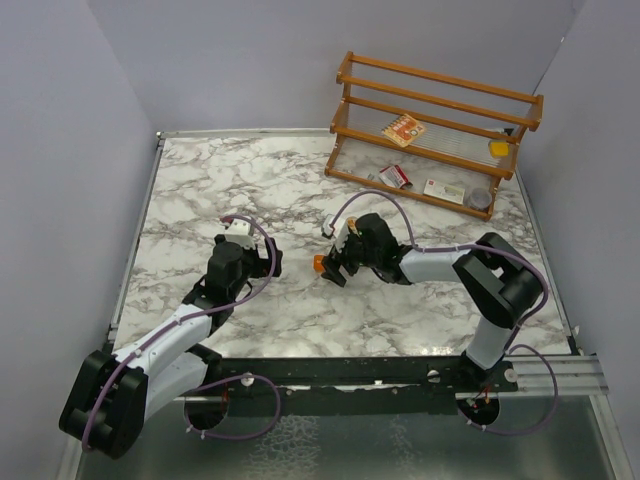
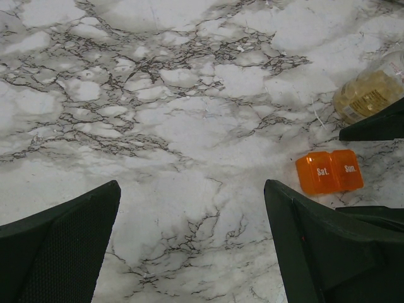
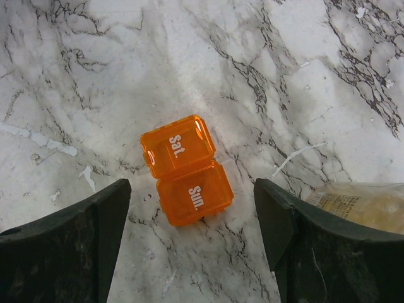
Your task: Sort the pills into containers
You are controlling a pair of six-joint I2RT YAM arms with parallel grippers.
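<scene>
The orange box point(image 3: 186, 170) lies flat near the middle of the counter point(image 1: 220, 190), a little toward the near edge, and the right gripper point(image 3: 191, 187) hangs over it with its jaws wide apart, one finger point(image 3: 76, 246) on each side and neither touching it. The left gripper point(image 2: 192, 189) is also spread open and holds nothing; it looks at bare marble, with the box just off to its right. The jar point(image 3: 360, 203) lies on its side beside the box, close against the outer side of one finger of the right gripper, and shows tan-yellow inside. I think the main risk is this jar: if the right gripper comes down or shifts sideways, the finger can push it, and a round jar on its side will roll away. The box is small and light, so jaws that close off-centre can make it slide or flip rather than be caught. The two grippers are near each other and could collide if both reach in. I can tell that the lids are shut. By count: one box with two compartments marked Sat. and Sun., one jar, and no loose pills. In the rack point(image 1: 346, 72) at the far right corner I count three packets point(image 1: 404, 130) and one grey tin point(image 1: 479, 199).
</scene>
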